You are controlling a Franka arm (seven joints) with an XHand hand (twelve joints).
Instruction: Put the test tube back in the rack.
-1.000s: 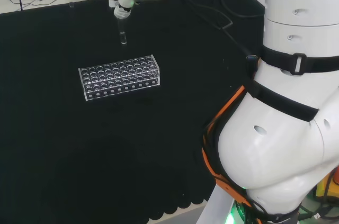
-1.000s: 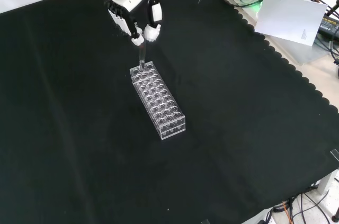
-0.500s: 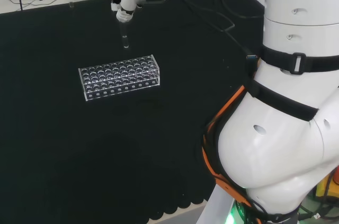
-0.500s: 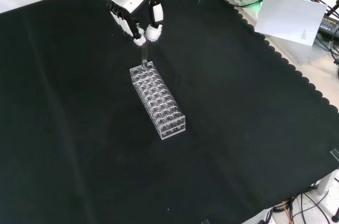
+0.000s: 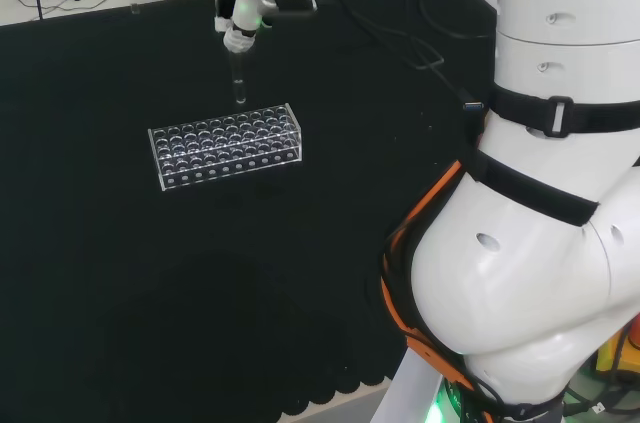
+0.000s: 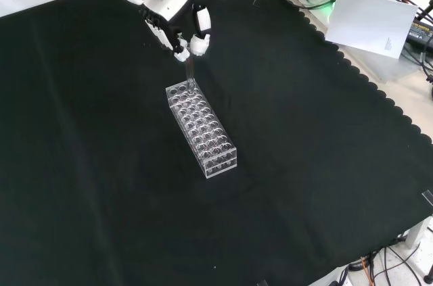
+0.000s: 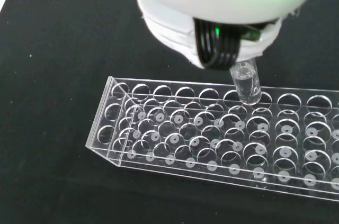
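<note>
From the wrist, the rack (image 7: 222, 134) runs off the picture's edge at one end, so its full row of holes is cut short. The hand (image 7: 212, 17) above the rack is a blurred white mass there, and it covers the upper part of the test tube (image 7: 245, 82). Whether the tube's tip has entered a hole of the rack is too fine to tell from the head or front views.
</note>
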